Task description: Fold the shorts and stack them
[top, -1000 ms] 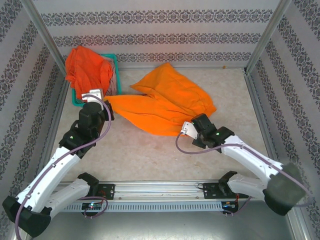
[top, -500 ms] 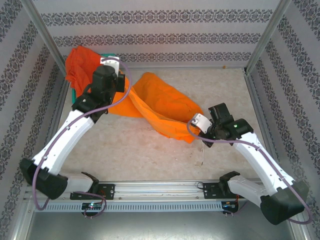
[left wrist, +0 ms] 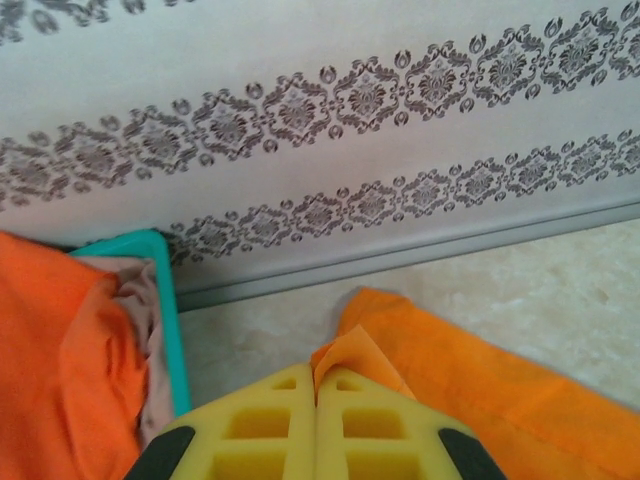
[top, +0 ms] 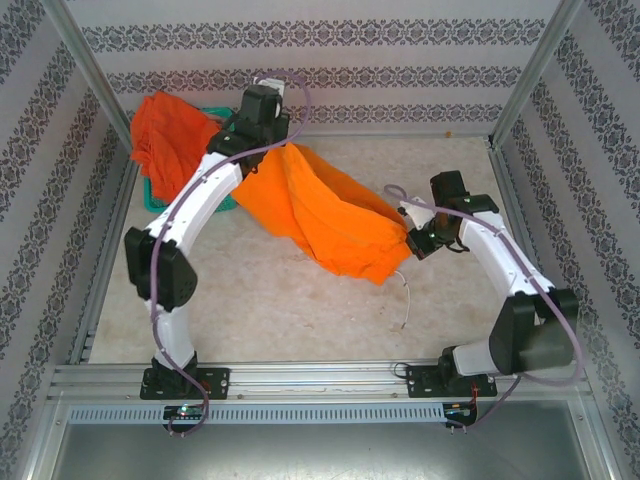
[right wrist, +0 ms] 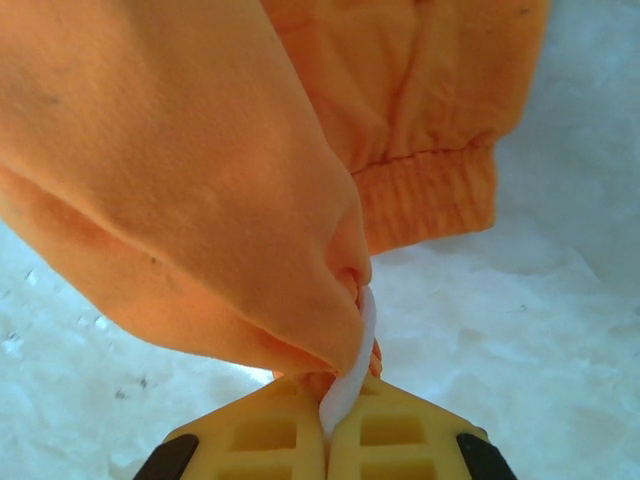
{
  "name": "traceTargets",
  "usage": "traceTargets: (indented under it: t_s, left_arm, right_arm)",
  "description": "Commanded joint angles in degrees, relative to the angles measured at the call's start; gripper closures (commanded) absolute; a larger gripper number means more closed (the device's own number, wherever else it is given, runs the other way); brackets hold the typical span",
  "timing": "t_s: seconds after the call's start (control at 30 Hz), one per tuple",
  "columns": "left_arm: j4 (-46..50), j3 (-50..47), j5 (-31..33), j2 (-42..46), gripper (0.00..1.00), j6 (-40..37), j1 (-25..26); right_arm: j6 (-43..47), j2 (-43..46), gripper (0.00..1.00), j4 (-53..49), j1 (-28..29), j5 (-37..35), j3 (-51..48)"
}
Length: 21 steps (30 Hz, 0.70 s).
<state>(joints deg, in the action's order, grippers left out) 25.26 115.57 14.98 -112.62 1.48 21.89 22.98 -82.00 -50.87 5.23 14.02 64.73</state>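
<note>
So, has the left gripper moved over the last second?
Yes. In the top view the left gripper went from the near right corner of the teal basket to its far right corner by the back wall, shut on the yellow-orange shorts.
</note>
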Motion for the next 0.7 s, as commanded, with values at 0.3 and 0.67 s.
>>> traceTargets:
  t_s: [0.3, 0.67]
  left_arm:
    - [17.6, 40.1, -5.1, -30.2, 0.77, 7.9, -5.1]
    - [15.0, 30.2, -18.6, -16.4, 0.0, 14.8, -6.2]
  right_arm:
    - [-10.6, -20.0, 0.6, 5.4, -6.9, -1.6, 15.3]
    - [-42.9, -5.4, 0.14, 22.7, -4.6, 9.6, 6.1]
